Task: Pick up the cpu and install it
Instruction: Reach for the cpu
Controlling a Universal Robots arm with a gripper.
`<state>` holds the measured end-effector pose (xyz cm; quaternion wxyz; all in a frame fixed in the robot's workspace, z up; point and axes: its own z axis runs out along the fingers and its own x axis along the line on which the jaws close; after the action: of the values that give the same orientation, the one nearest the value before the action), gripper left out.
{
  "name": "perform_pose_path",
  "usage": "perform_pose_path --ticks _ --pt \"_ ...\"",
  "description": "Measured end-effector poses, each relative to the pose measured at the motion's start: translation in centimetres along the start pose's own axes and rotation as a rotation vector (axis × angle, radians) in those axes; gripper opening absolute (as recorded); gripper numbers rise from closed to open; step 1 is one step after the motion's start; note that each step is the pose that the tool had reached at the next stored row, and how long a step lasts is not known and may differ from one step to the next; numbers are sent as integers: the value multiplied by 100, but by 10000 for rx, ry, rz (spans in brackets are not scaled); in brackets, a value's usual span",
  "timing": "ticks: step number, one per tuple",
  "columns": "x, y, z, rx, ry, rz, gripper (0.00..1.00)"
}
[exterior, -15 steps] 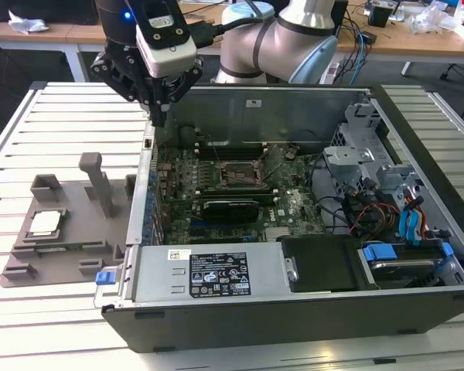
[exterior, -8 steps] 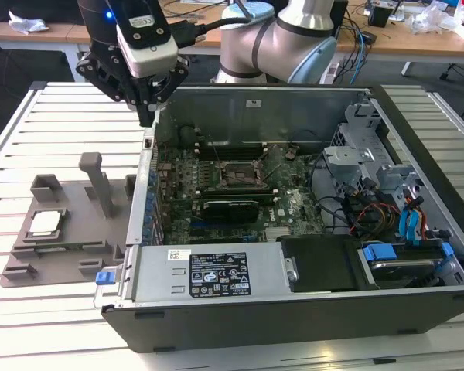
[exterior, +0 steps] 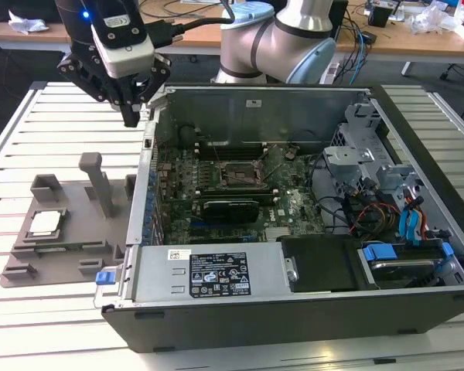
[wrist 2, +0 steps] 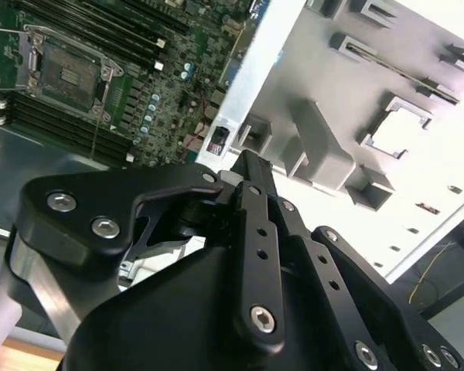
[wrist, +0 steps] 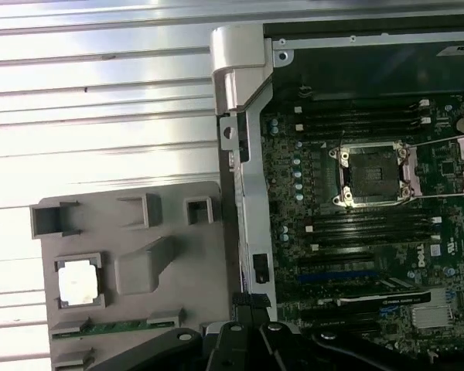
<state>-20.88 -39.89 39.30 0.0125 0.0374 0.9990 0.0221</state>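
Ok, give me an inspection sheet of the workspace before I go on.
surface: slatted white table, carrying tray and open case.
job's things: cpu lies in the tray; socket in the case is open, no chip in it.
clutter: nothing seen.
grippers: gripper up in the air by the case's wall, on the tray side; jaws shut, holding nothing.
cables: coloured leads inside the case, at the exterior view's right.
surroundings: wooden desk behind.
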Motion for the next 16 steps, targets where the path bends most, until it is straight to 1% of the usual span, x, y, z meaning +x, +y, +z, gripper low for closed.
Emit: perform_pose_path --ticks 1,3,5,13,14,16 --pt "36 -2 -1 0 0 1 11" --pt "70 -5 -1 0 0 1 11" --pt "152 -11 -3 0 1 0 11" --pt "291 -21 -6 0 0 1 11" --pt "324 -24 -7 0 0 1 11" --pt "423 -31 -9 0 1 1 11"
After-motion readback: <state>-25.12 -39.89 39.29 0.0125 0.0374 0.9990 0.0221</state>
